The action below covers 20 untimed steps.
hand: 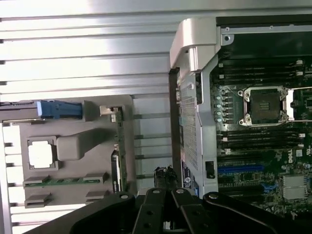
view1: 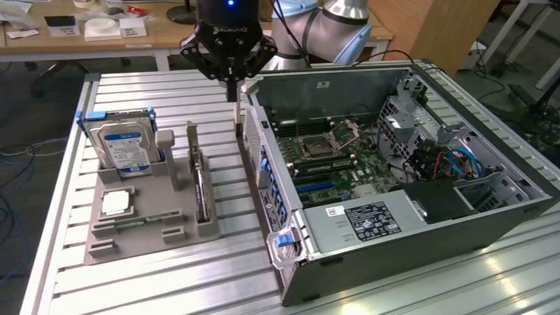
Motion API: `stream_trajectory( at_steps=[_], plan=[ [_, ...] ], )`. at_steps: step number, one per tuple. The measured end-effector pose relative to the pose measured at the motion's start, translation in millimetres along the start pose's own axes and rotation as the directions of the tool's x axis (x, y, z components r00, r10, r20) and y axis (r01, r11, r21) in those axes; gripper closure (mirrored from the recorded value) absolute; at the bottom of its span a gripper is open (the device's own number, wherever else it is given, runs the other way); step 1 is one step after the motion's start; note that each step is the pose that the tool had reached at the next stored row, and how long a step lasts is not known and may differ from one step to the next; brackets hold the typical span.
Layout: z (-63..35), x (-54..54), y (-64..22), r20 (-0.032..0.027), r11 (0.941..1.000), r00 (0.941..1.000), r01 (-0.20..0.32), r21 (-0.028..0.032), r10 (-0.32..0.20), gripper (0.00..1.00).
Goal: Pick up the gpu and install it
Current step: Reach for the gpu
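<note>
We are looking at a workshop with desks and a wooden cabinet at the back, and in front a ribbed aluminium tabletop (view1: pixel 157 282) that carries a grey holder tray (view1: pixel 140 246) and, just beside it on the exterior view's right, an open computer case (view1: pixel 490 210) lying on its side with the motherboard (view1: pixel 324 151) exposed. The card (view1: pixel 200 180) we have to install stands on its long edge in a slot of the tray, held between two grey posts, so we judge it has not been lifted yet. A hard drive (view1: pixel 122 147) stands upright further to the exterior view's left, well apart from it. The arm (view1: pixel 345 13) hangs its jaws above the narrow strip of bare tabletop between tray and case, close to the case's far corner. They are pressed together, pointing straight down, and we see nothing between them. From there the card lies toward the exterior view's left and nearer to that camera, and lower than the tips. Its long axis runs roughly parallel to the near wall of the case. The wrist view also shows it edge-on in the tray.
</note>
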<state>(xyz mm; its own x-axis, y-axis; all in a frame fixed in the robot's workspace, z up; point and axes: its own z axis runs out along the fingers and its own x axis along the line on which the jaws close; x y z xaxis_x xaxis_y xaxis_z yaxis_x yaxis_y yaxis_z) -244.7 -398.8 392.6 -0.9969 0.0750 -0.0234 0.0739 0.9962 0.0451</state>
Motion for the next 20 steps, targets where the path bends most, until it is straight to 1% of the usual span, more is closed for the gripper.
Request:
stream_trajectory(
  at_steps=[9,19,20],
  plan=[
    [-0.7,31.8,-2.4,-0.0001,1.0000,1.0000,0.000,0.0001,0.000,0.89],
    [-1.5,73.5,-5.5,-0.0001,1.0000,1.0000,0.001,0.0001,-0.001,0.89],
    [-1.6,76.1,-5.7,-0.0001,1.0000,1.0000,0.001,0.0001,-0.001,0.89]
  ],
)
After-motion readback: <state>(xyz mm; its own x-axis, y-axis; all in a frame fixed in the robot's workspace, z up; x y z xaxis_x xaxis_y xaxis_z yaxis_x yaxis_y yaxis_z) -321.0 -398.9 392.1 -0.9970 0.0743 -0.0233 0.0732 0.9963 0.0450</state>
